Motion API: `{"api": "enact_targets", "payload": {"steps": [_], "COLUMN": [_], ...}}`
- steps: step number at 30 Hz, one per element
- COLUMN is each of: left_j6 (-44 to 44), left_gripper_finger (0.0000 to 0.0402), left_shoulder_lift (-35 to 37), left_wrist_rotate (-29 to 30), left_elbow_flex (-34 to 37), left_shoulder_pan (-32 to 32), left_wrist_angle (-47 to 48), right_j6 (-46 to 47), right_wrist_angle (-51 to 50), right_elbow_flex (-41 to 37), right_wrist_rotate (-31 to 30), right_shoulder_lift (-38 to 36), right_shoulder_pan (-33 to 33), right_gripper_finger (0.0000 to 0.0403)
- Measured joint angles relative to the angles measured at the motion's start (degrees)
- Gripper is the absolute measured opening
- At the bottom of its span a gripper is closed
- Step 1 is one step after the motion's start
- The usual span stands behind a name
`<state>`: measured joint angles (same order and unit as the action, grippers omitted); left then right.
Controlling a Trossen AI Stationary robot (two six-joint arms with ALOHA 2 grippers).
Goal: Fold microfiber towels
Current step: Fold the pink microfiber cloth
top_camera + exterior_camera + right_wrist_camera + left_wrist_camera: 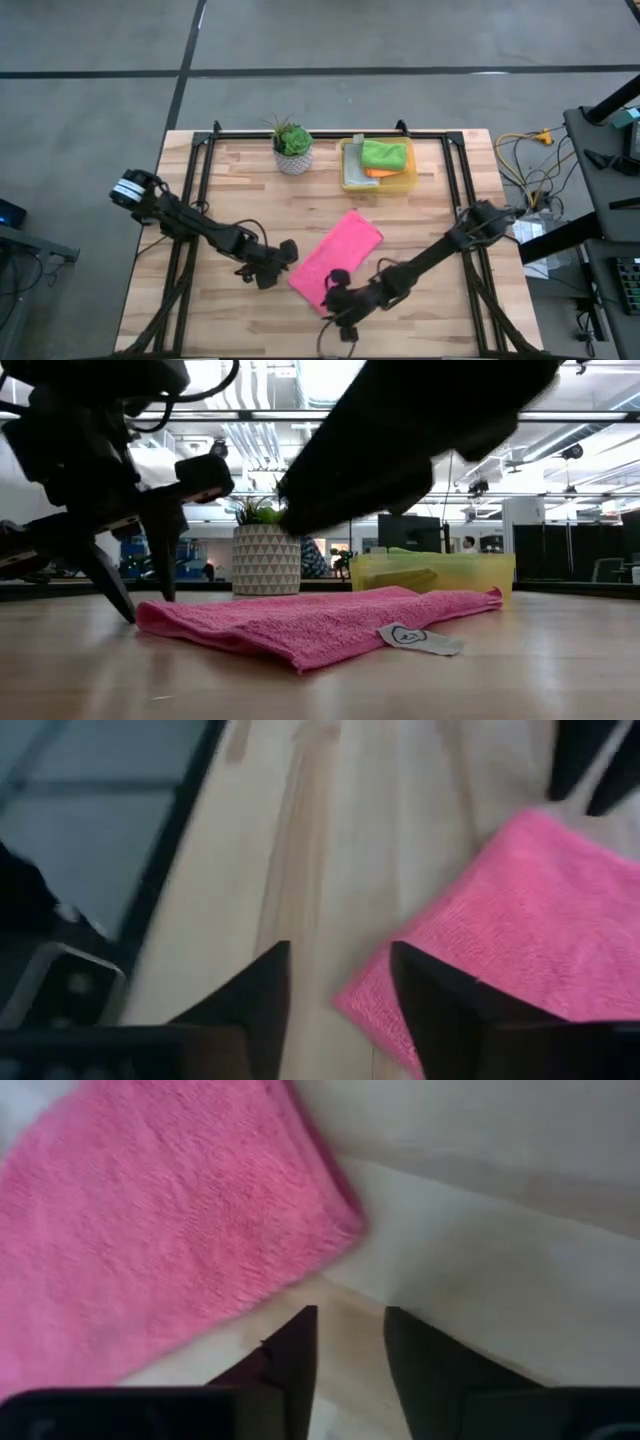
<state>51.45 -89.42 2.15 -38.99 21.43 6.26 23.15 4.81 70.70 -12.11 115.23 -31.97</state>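
Observation:
A hot pink towel [338,255] lies folded into a long strip, slanting across the middle of the table, with its white label [420,638] at the near side. My left gripper [288,258] stands open just off the strip's left side, its fingertips [125,605] close over the wood and nothing between them [350,1350]. My right gripper [338,290] is open at the strip's near end, where the towel's corner [375,1005] lies beside one finger. The green towel [384,153] and the orange towel [376,172] lie in the yellow bin [408,180]. My right gripper comes slanting down from the table's right at the pink towel's near corner [375,1005]. One finger [440,1010] stands in front of that corner, but it does not touch the cloth. The towel lies flat on the table.
A small potted plant [293,150] stands at the far edge, left of the bin. Black frame rails [200,190] run along the table's left, right and far sides. Bare wood shows to the left and right of the pink towel.

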Motion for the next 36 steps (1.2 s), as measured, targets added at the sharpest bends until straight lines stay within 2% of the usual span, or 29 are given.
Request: {"api": "enact_targets", "payload": {"steps": [5,11,19,30,36], "left_j6": [5.0,8.9,11.0,11.0,10.5], "left_gripper_finger": [0.0137,0.0144,0.0144,0.0144,0.0127], "left_shoulder_lift": [-1.2,-0.7,-3.5,-7.3,-12.3], "left_wrist_rotate": [1.4,2.0,1.1,0.6,0.2], "left_elbow_flex": [-0.1,0.2,0.1,0.1,0.1], "left_shoulder_pan": [0.0,-0.1,-0.1,-0.1,-0.1], "left_wrist_angle": [-1.3,-5.6,-10.6,-16.2,-16.3], "right_j6": [-6.6,-6.9,-6.7,-3.3,0.8], "right_wrist_angle": [-11.0,-22.8,-27.8,-28.5,-28.0], "right_elbow_flex": [10.4,17.2,17.9,16.9,16.3], "right_wrist_rotate": [0.1,-2.6,-4.7,-5.5,-5.2], "right_shoulder_lift": [7.1,11.9,11.6,11.3,11.2], "right_shoulder_pan": [-0.1,0.0,0.0,1.1,3.3], "right_gripper_finger": [0.0211,0.0228,0.0226,0.0225,0.0192]}}
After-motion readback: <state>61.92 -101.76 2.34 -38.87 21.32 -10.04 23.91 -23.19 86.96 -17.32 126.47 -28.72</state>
